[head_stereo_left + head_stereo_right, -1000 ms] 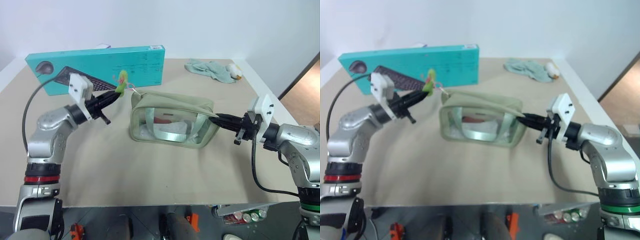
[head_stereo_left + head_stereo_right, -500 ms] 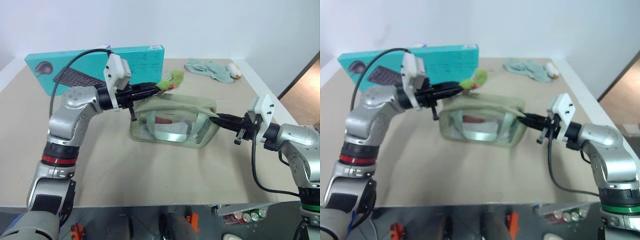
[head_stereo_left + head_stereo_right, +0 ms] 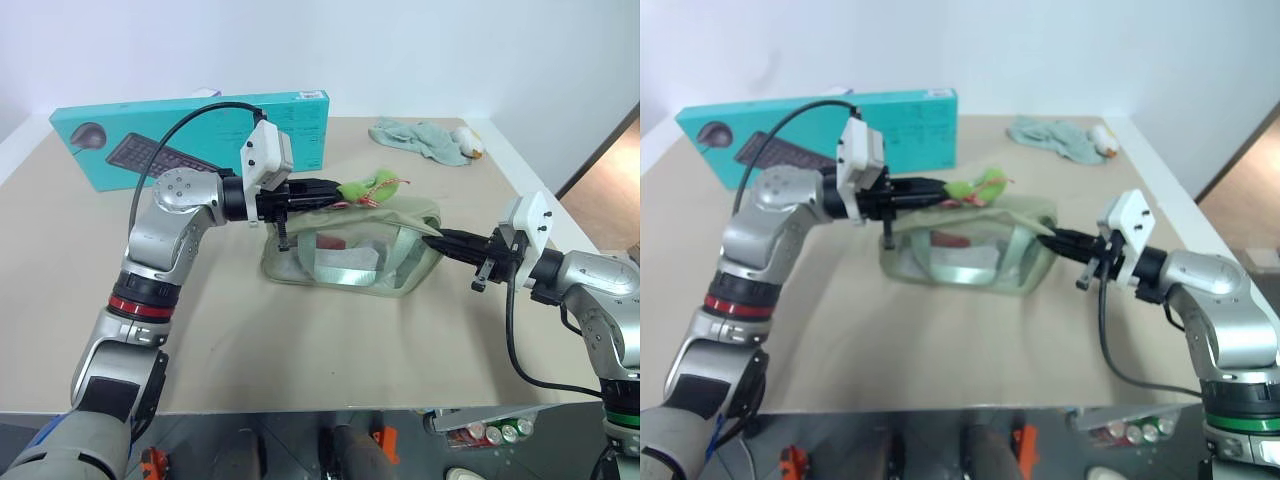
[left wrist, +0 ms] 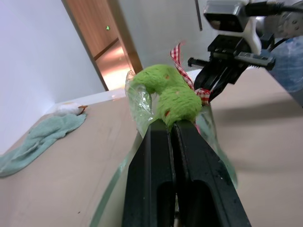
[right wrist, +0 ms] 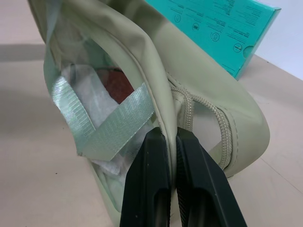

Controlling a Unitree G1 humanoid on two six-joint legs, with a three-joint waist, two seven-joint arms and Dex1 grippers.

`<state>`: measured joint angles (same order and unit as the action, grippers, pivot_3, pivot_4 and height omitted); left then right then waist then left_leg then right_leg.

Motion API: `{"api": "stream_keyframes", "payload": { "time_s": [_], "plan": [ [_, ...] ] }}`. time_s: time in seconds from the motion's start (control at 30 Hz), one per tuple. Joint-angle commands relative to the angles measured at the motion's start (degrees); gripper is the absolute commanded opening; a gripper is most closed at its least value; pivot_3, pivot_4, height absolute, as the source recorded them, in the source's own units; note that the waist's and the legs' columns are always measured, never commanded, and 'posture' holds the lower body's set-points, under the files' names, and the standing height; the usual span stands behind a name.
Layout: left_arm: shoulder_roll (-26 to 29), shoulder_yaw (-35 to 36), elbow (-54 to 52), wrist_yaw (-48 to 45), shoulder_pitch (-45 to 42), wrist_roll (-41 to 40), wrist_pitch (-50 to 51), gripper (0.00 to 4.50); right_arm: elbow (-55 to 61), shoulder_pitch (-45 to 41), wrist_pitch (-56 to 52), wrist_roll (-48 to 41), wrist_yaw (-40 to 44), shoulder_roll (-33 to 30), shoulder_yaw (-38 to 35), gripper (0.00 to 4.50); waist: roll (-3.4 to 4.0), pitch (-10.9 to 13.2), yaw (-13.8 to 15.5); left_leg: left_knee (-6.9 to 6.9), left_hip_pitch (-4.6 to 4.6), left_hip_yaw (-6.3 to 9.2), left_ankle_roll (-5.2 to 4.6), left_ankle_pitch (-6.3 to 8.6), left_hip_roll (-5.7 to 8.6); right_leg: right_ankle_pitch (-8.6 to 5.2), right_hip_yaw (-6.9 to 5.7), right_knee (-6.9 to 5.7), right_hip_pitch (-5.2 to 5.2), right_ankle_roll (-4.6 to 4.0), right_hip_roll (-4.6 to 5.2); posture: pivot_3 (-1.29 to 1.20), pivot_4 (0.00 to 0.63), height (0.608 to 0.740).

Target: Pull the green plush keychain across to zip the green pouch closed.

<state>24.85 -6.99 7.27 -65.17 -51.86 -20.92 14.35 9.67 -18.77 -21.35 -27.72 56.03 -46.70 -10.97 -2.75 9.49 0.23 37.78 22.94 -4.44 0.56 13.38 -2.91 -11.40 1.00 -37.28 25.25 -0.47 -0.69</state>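
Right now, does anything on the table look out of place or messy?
Only one thing: a pale teal cloth lies crumpled at the table's far right corner, with a small white-and-orange toy against it. The keyboard box stands upright on its edge behind the green pouch. Nothing looks spilled or damaged.

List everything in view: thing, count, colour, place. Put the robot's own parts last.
Pouch: one, pale olive green, table centre.
Plush keychain: one, bright green, above the pouch top.
Keyboard box: one, teal, back left.
Cloth: one, pale teal, back right.
Small toy: one, white and orange, beside the cloth.
Table: one, beige.
Left gripper: black, shut on the keychain.
Right gripper: black, shut on the pouch's right end.
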Motion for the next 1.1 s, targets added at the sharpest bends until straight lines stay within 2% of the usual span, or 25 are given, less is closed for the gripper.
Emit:
{"api": "stream_keyframes", "payload": {
  "time_s": [0.03, 0.1, 0.3, 0.57, 0.73, 0.93, 1.1],
  "plan": [
    [1.3, 1.2, 1.0, -1.3, -1.7, 0.0, -1.1, 0.32, 1.3, -0.1, -0.1, 0.2, 0.0, -1.1, -0.9, 0.0, 0.0, 0.0, 0.0, 0.0, 0.0, 0.0, 0.0, 0.0, -0.01, 0.0, 0.0, 0.0, 0.0, 0.0, 0.0, 0.0, 0.15, 0.74],
    [1.7, 1.4, 1.6, -2.1, -1.8, 0.1, -2.2, 0.84, 1.2, -0.4, -0.2, 0.2, 0.0, -1.0, -0.7, 0.0, 0.0, 0.0, 0.0, 0.0, 0.01, 0.0, 0.0, 0.0, -0.01, 0.0, -0.02, 0.0, 0.0, 0.0, 0.01, 0.0, 0.15, 0.74],
    [3.5, 2.5, 4.0, -2.5, -2.9, 1.7, -6.9, 2.95, 1.0, -0.7, -0.1, 0.3, 0.2, -0.8, -0.2, 0.0, 0.0, 0.0, 0.1, 0.11, 0.08, 0.0, -0.01, 0.0, 0.02, 0.0, -0.03, 0.0, 0.0, 0.02, 0.03, 0.0, 0.15, 0.74],
    [8.4, 6.1, 10.2, -1.9, -3.9, 2.6, -8.7, 2.95, 0.3, -1.2, 0.2, 0.4, 0.4, -0.4, 0.6, 0.0, 0.01, 0.0, 0.0, 0.12, 0.07, -0.01, -0.01, 0.0, -0.03, 0.01, -0.08, -0.01, 0.0, 0.02, -0.01, 0.0, 0.15, 0.74],
    [11.3, 8.7, 9.9, -1.1, -1.2, 1.3, -5.7, 2.95, -0.5, -2.1, 0.5, 0.6, 0.8, -0.3, 1.1, 0.0, 0.01, 0.0, 0.0, 0.13, 0.08, -0.02, -0.01, 0.01, -0.03, 0.01, -0.04, 0.0, 0.01, 0.02, 0.01, 0.0, 0.15, 0.74],
    [13.8, 13.2, 1.1, 0.5, 6.7, -5.1, 4.9, 2.95, -0.8, -2.0, 0.6, 0.6, 1.2, -0.4, 1.1, 0.0, 0.01, 0.0, -0.1, 0.12, 0.06, -0.01, -0.01, 0.01, -0.08, 0.01, -0.05, -0.02, 0.02, 0.02, 0.0, 0.0, 0.15, 0.74],
    [16.2, 16.3, -11.0, 2.4, 17.4, -11.1, 14.4, 2.95, -1.0, -2.0, 0.6, 0.6, 1.6, -0.6, 0.9, 0.0, 0.02, 0.0, -0.2, 0.13, 0.03, 0.0, -0.02, 0.02, -0.14, 0.01, 0.02, -0.03, 0.02, 0.02, 0.02, 0.0, 0.15, 0.74]
  ]
}}
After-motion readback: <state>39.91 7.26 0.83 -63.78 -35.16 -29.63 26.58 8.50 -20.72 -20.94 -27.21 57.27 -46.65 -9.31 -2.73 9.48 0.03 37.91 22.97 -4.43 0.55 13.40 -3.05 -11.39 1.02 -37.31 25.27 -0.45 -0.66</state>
